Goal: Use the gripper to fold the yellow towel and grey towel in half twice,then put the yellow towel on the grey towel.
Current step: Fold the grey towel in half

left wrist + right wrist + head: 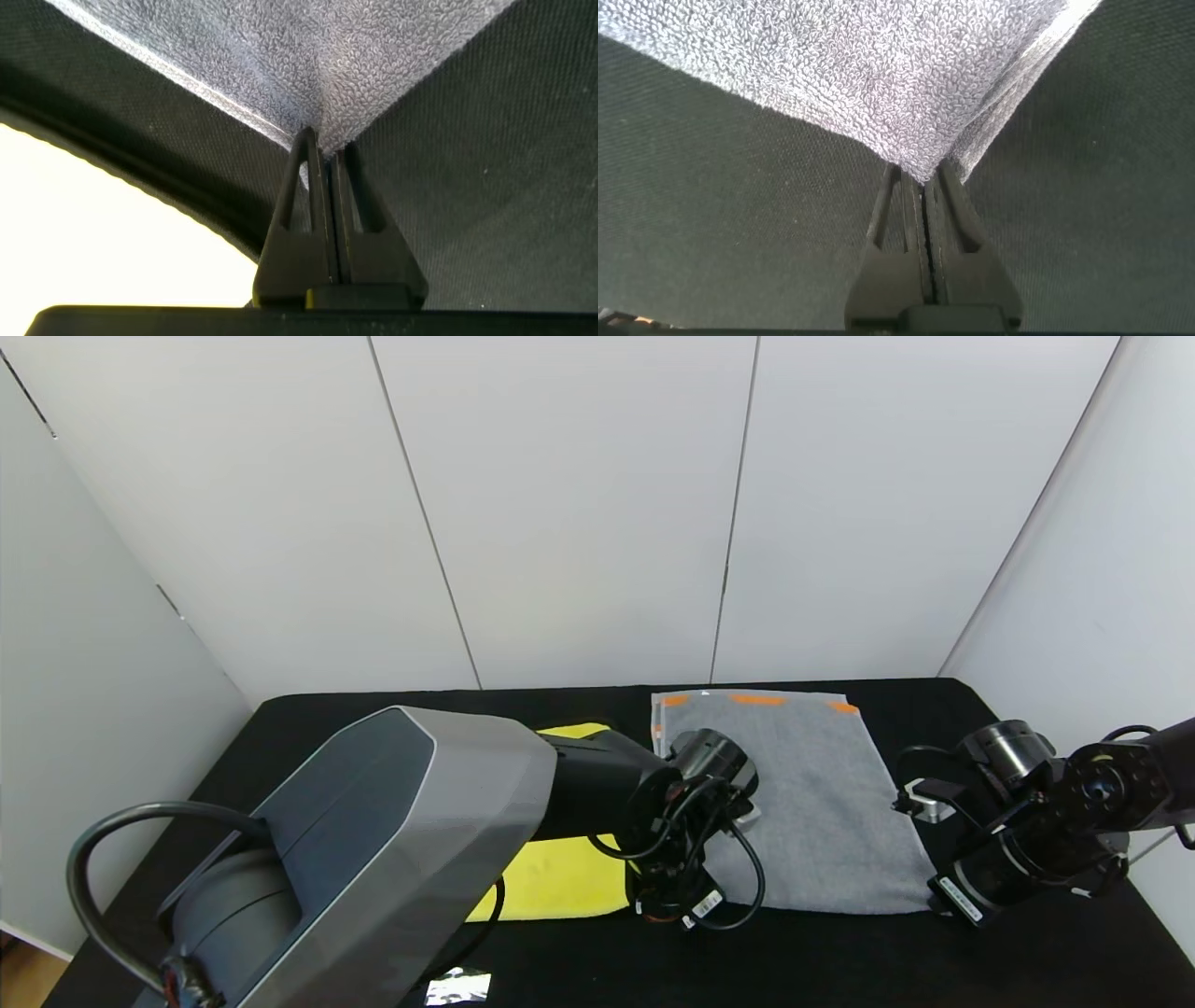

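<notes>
Corners of the grey towel [803, 793] nearest the robot sit pinched in both sets of jaws: the left gripper [322, 154] has its jaws closed on one near corner, the right gripper [923, 177] on the other, each corner meeting the fingertips head-on. From both jaws the cloth spreads flat away across the black worktop [840, 961], orange-marked edge farthest off. Judged from this, the coming fold carries the near edge forward, away from the robot, both arms equally placed. The yellow towel [560, 882] lies flat just outside the left jaws, partly hidden under that arm.
</notes>
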